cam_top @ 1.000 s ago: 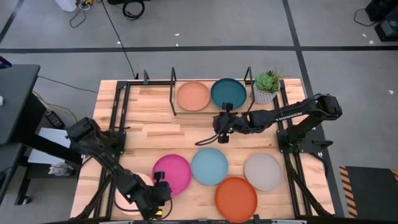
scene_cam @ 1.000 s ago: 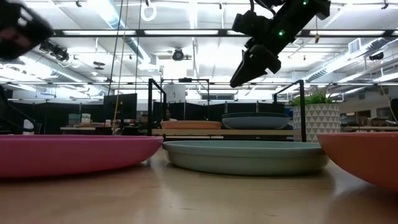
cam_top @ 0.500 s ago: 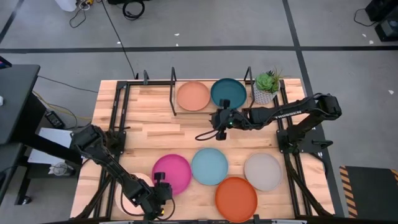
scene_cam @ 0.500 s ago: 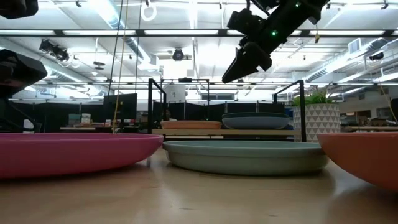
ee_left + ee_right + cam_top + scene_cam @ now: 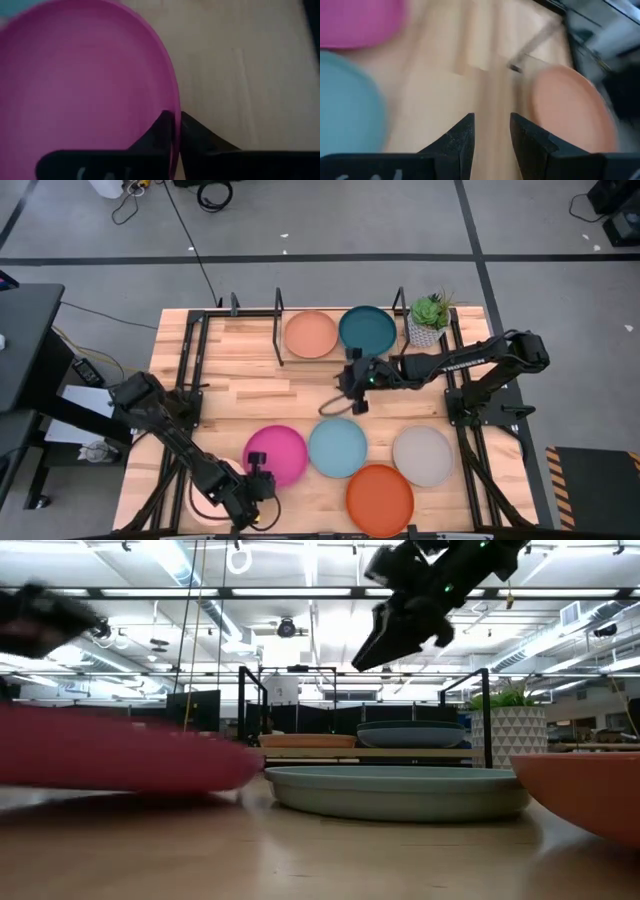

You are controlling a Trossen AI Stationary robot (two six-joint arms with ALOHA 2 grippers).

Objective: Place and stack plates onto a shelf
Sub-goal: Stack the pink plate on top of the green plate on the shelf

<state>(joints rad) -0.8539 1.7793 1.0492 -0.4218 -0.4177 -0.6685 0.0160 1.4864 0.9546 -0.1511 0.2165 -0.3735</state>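
The magenta plate point(image 5: 277, 454) lies at the table's near left, and my left gripper point(image 5: 258, 480) is shut on its near rim. The light teal plate point(image 5: 337, 447), grey plate point(image 5: 423, 455) and orange plate point(image 5: 380, 498) rest flat on the table beside it. On the black shelf point(image 5: 279, 340) at the far edge sit the tan-brown plate point(image 5: 311, 334) and the dark teal plate point(image 5: 367, 330). My right gripper point(image 5: 350, 383) hangs open above bare wood in front of the shelf, holding nothing. My left gripper pinches the magenta plate's rim point(image 5: 175, 116) between its two fingers, one finger on the inner face and one on the outer side. The fingers come from the table's near-left corner, slanting down. Whether the plate is clear of the table I cannot tell.
A potted plant point(image 5: 430, 318) stands at the shelf's right end. A bigger black frame with long rails point(image 5: 190, 380) runs along the table's left and right sides. Bare wood point(image 5: 250, 385) lies between the shelf and the near row of plates.
My left gripper has shut on the magenta plate's rim. The plate has shifted slightly toward the far edge and shows blurred in the low view. My right gripper has drifted a little toward the table's left, still open.
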